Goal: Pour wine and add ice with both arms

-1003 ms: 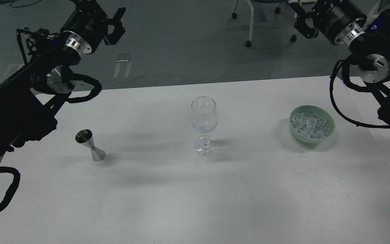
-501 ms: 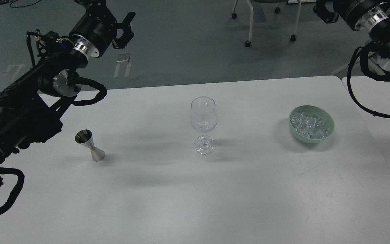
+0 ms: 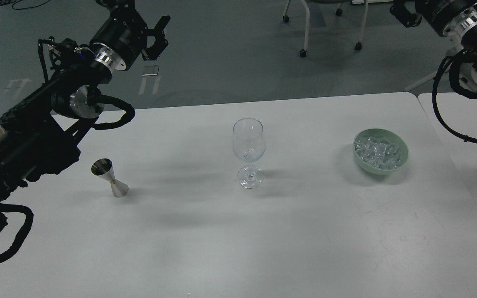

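A clear wine glass [image 3: 249, 145] stands upright at the table's middle; no stream of wine shows. A steel jigger [image 3: 109, 177] stands to its left. A green bowl [image 3: 400, 163] at the right holds the ice [image 3: 377, 150], a heap of small clear cubes. My left gripper [image 3: 158, 35] hangs high over the floor beyond the table's far left edge, its fingers apart and empty, well above and behind the jigger. My right gripper [image 3: 404, 14] is at the top right edge, partly cut off, far above and behind the bowl; its fingers cannot be told apart.
The white table [image 3: 238, 240] carries only these three things. A second white table [image 3: 466, 136] adjoins at the right. Chair legs on castors [image 3: 304, 29] stand on the grey floor beyond the far edge.
My right arm has swung up and to the right, its gripper now at the top edge. My left arm has moved a little to the right. Glass, jigger and bowl have not moved.
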Controlling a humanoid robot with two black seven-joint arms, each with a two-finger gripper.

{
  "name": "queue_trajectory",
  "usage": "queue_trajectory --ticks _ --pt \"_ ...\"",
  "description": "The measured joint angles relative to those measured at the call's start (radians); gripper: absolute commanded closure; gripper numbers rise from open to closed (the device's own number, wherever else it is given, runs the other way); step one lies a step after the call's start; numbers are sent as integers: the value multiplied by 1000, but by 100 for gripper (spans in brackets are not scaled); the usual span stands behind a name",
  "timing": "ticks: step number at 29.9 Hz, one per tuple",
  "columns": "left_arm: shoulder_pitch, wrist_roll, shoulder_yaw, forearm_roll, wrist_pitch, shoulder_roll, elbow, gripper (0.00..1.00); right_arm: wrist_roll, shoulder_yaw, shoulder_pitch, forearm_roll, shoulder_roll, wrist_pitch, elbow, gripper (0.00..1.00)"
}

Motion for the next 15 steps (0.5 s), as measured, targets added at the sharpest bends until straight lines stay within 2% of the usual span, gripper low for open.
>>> queue_trajectory --ticks 3,9,15 --pt "0 0 11 80 6 64 -71 0 0 0 0 0 -13 0 7 0" --pt "4 0 60 168 59 261 -290 0 0 -1 -11 0 -17 0 11 0" --pt "44 0 60 116 108 447 -466 0 0 -1 -12 -1 -12 0 13 0"
